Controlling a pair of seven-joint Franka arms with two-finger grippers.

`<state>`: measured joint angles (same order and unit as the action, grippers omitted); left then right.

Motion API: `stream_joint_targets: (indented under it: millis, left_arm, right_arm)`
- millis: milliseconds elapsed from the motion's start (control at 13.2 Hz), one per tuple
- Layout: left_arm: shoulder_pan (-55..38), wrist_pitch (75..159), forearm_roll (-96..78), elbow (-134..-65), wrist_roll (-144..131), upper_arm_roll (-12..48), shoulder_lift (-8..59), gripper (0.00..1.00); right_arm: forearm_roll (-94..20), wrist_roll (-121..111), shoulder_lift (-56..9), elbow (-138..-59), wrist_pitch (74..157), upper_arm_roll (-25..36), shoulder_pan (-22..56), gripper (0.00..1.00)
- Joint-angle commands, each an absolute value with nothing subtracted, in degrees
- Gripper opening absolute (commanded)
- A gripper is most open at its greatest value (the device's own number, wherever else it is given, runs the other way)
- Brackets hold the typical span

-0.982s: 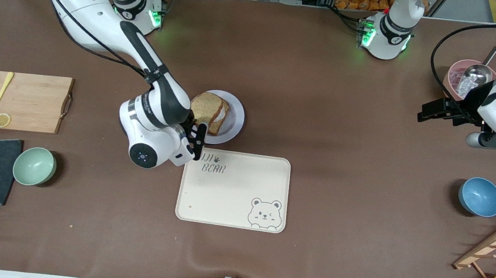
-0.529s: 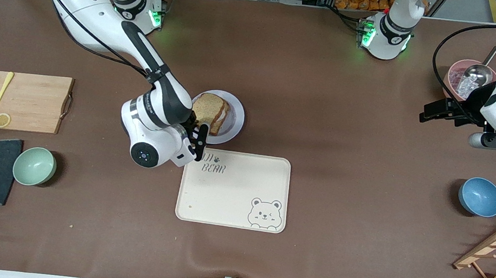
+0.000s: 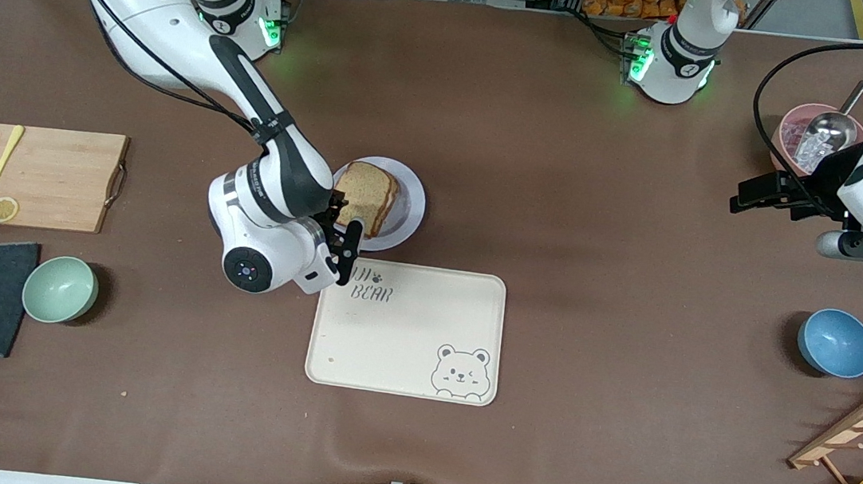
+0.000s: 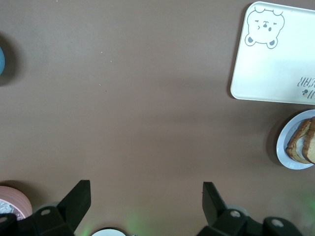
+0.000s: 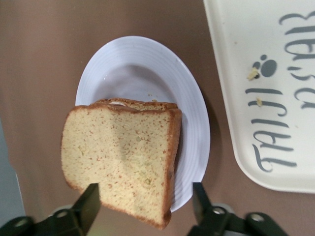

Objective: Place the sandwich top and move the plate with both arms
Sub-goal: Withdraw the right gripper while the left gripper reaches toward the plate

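My right tool (image 3: 347,243) hangs over the near rim of the plate (image 3: 409,192), its fingers spread wide with the sandwich top (image 3: 363,188) lying between them but touched by neither; in the right wrist view the two fingertips (image 5: 91,199) stand clear on either side of the slice's lower edge, so the tool is released. The sandwich top (image 5: 120,160) rests on a second slice, of which only a thin crust edge and a sliver of white show at its upper side; what lies between them is hidden. My own right wrist covers the plate's rim toward the right arm's end of the counter (image 3: 567,168). The plate (image 5: 162,78) sits just beside the cream tray (image 3: 406,331), a narrow strip of brown counter between them, and the tray lies nearer the front camera. My left tool (image 3: 753,196) waits, raised over the counter near the pink bowl (image 3: 792,131) at the left arm's end, fingers (image 4: 78,199) parted and holding nothing. From the left wrist view the plate (image 4: 285,145) is cut off at the frame's edge. Wide bare counter lies between the plate and the left tool, and between the tray and the blue bowl (image 3: 836,342).
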<state>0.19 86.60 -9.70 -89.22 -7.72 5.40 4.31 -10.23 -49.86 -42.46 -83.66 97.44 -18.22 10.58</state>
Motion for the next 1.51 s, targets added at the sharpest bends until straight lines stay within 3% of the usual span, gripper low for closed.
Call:
stream_joint_targets:
  millis: [0,151,302,680,1057,1284,1435]
  left_arm:
    - [1.14,86.31,-13.51,-89.82,-6.33,5.54,4.22,1.0]
    - [0.53,86.83,-19.84,-91.4,-6.5,5.54,5.0,1.0]
    - [-1.22,89.63,-22.57,-91.93,-6.24,7.11,8.51,1.0]
    - [-3.16,106.84,-28.36,-100.27,-2.38,14.83,14.22,1.0]
    - [-5.18,130.48,-32.32,-111.08,2.1,21.44,19.49,1.0]
    - [-6.41,131.92,-37.43,-111.36,2.81,24.16,23.73,1.0]
    - [-6.77,131.92,-40.59,-112.14,3.95,25.3,25.22,1.0]
  right_arm:
    - [-10.37,-42.05,-36.93,-83.93,94.32,-18.63,7.4,1.0]
    - [-9.58,-34.58,-33.85,-84.29,94.22,-17.15,5.19,1.0]
    - [-9.58,-30.42,-29.21,-85.33,94.22,-11.64,4.83,1.0]
    - [-10.46,-27.79,-20.06,-87.27,95.88,12.88,12.03,1.0]
    - [-2.84,-10.92,-10.74,-88.33,95.19,11.79,6.78,1.0]
    - [-0.26,-2.84,-5.38,-87.98,90.63,1.7,-3.66,1.0]
    - [-0.18,-0.71,-3.35,-86.84,85.1,0.26,-5.8,1.0]
